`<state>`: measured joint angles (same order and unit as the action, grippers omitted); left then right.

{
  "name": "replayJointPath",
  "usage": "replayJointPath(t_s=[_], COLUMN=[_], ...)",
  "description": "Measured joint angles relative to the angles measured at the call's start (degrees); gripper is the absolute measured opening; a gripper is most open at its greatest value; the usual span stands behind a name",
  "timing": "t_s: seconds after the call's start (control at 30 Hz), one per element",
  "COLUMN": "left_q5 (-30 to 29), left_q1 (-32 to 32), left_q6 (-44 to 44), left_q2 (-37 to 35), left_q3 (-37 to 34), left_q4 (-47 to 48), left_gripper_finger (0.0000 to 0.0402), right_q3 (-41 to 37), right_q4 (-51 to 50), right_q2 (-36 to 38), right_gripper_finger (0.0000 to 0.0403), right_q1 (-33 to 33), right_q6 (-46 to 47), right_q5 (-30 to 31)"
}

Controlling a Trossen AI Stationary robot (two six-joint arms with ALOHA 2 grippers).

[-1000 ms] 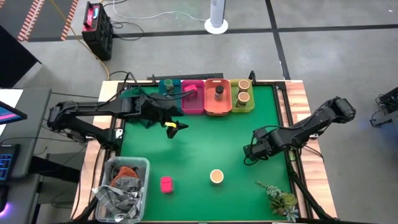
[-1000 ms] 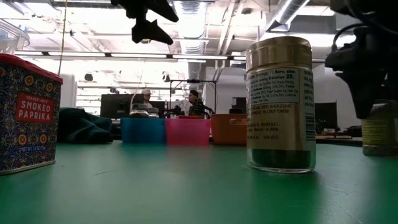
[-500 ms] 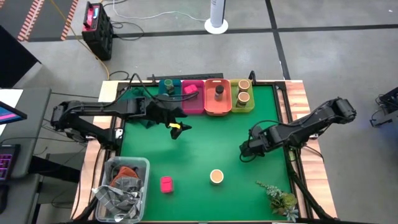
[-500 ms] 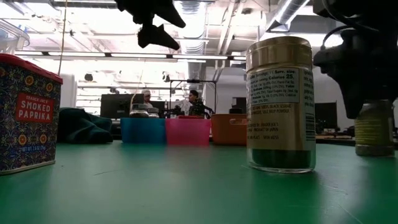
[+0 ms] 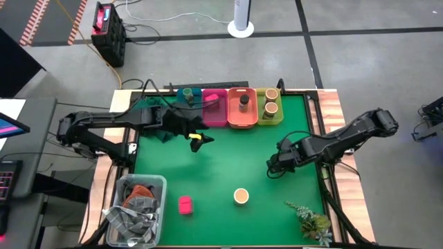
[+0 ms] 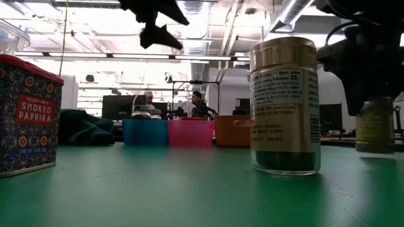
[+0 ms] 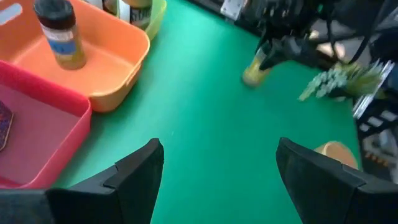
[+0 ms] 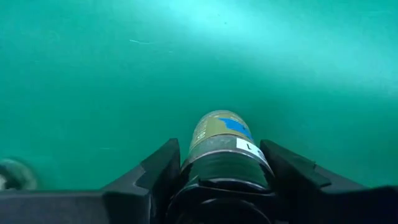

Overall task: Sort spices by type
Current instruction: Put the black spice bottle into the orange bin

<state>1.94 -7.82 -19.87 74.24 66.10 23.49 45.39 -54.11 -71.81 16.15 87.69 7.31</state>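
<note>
Right wrist view: right gripper [image 8: 221,163] is clamped on a glass jar [image 8: 222,134] with a dark lid, one finger on each side of the lid end, jar body sticking out ahead of the fingertips over bare green table [image 8: 93,74]. Low view shows that jar [image 6: 374,125] hanging under the gripper, base just clear of the mat. High view puts the right gripper [image 5: 274,166] right of table centre; a tan-lidded round jar [image 5: 241,196] stands near it, closer to the front edge, and a pink box [image 5: 185,204] sits further left along that front strip. Left gripper [image 5: 199,140] hovers with fingers spread and nothing between them, just in front of the bin row. Behind it: blue bin [image 5: 185,95], pink bin [image 5: 214,109] with a pink box inside, orange bin [image 5: 242,115] with one dark-lidded jar [image 5: 243,102], yellow bin [image 5: 270,119] with two tan-lidded jars [image 5: 270,101]. Green sprig [image 5: 310,221] lies at the front right corner, well apart from the right gripper. Clear tub [image 5: 136,207] of clutter sits at the front left corner.
</note>
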Motion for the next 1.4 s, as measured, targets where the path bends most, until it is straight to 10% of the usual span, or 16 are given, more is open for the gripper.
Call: replayJointPath(t_s=[0.6,1.03,1.4], left_q5=[1.28,4.63,4.88], left_q1=[-12.72,-20.13,-23.90], left_q6=[8.42,14.60,16.76], left_q2=[-0.04,-0.04,0.02], left_q3=[6.17,6.17,6.17], left_q4=[6.89,6.51,4.69], left_gripper_finger=[0.0295,0.0295,0.0295], right_q3=[3.20,14.91,32.56], right_q4=[37.10,30.22,16.84], right_q2=[-0.68,-1.92,-20.16], right_gripper_finger=[0.0226,0.0226,0.0226], right_q1=[-22.63,-38.79,-39.71], right_q6=[-34.39,-53.61,-64.09], right_q5=[1.84,2.23,1.77])
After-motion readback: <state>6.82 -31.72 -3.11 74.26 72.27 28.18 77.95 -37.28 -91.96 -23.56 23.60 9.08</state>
